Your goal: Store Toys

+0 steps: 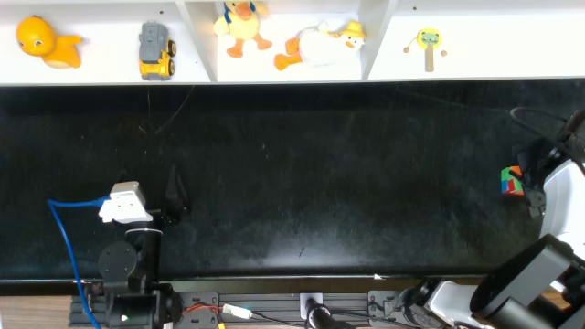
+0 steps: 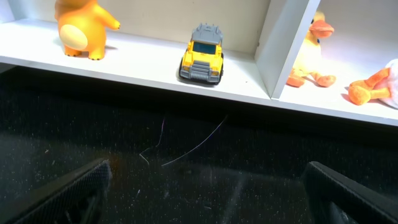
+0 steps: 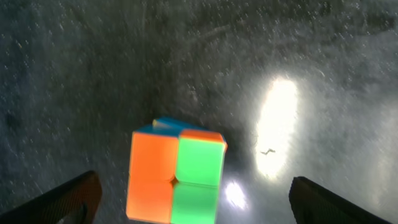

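Colour cube (image 3: 174, 163) between fingers (image 3: 65, 198) of wide-open right pincer (image 3: 194, 180); left pincer (image 2: 208, 168) wide, empty.

Five toys sit in the white shelf (image 1: 274, 80). The left compartment holds an orange dinosaur-like figure, glossy and upright, and beside it a yellow truck (image 1: 155, 50) with a grey top, on its wheels. The middle one holds a seated yellow plush duck (image 1: 242, 26) and a white plush duck (image 1: 320, 46) on its side. A small rattle (image 1: 428, 44) lies in the right one. A two-by-two puzzle cube (image 3: 176, 180), showing orange and green faces, rests on the black worktop (image 1: 320, 183) near its right edge, well apart from the shelf.
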